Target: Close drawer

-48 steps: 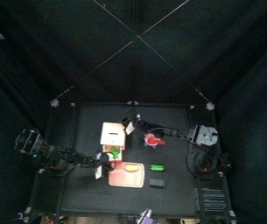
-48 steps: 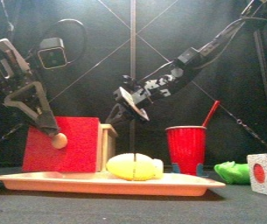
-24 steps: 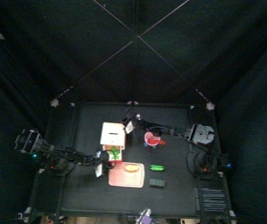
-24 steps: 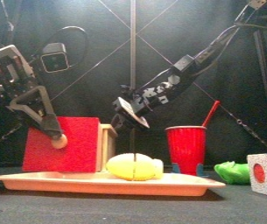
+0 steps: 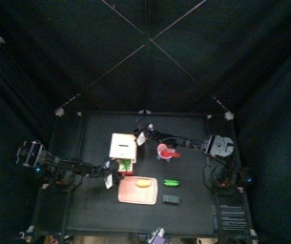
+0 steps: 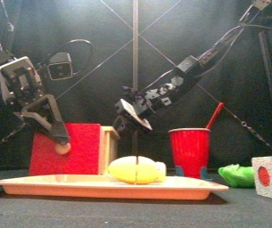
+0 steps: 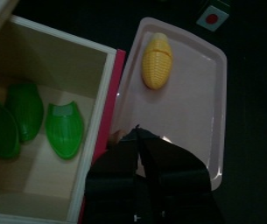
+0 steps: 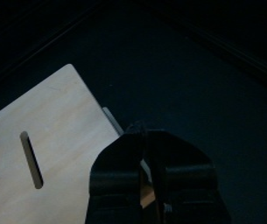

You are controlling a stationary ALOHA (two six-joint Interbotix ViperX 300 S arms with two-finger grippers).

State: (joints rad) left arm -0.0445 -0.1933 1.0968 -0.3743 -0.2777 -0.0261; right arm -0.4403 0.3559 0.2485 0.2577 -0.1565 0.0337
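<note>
The drawer [image 5: 123, 145] is a cream box unit at the table's middle left. Its tray is pulled out toward the front, with a red front panel [image 6: 67, 151]. The left wrist view shows the open drawer [image 7: 53, 96] holding green leaf shapes [image 7: 66, 131]. My left gripper [image 6: 57, 135] is partly shut and holds the round knob on the red panel; it also shows in the left wrist view [image 7: 140, 135] and the top view [image 5: 110, 176]. My right gripper [image 6: 132, 111] is shut and is at the unit's right edge.
A pinkish tray [image 6: 54, 184] with a yellow corn cob [image 6: 138, 168] lies in front of the drawer. A red cup [image 6: 189, 150] with a straw, a green item [image 6: 235, 174] and a cube with a red dot [image 6: 269, 176] stand to the right.
My left gripper has moved back with the red front panel. The panel looks a little smaller and farther back. The right arm shifted slightly.
</note>
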